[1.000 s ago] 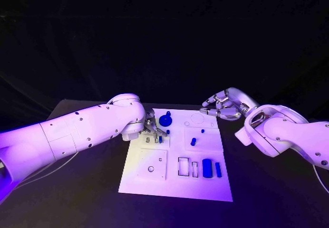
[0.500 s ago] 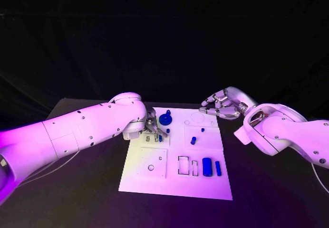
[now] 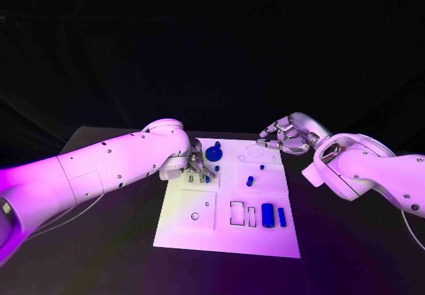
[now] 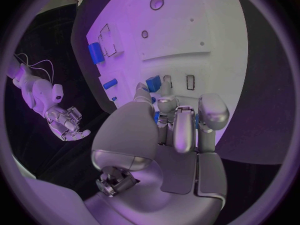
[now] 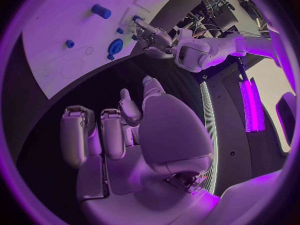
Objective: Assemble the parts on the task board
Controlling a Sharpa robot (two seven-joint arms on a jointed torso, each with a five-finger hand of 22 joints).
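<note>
Black table (image 3: 106, 246) under a dark backdrop, with the white board (image 3: 232, 236) lying flat in its middle. Left hand (image 3: 196, 165) down at the board's far left part, fingers curled close together over a small blue part (image 4: 153, 83) beside two small slots; cannot tell whether the part is pinched or only touched. Just beyond that hand on the board, a round blue disc (image 3: 214, 155) with a knob. Near the board's middle, a short blue peg (image 3: 250, 181), and a smaller blue piece (image 3: 262, 167) beyond it. Toward the board's near right part, a thick blue cylinder (image 3: 268, 216) and a thinner blue bar (image 3: 282, 217), both beside two outlined rectangular recesses. Right hand (image 3: 285, 140) off the board's far right corner, raised clear of it, fingers loosely curled and apart, holding nothing. Seen from the right wrist, fingers (image 5: 114, 132) side by side above the dark table, well apart from the board's edge.
</note>
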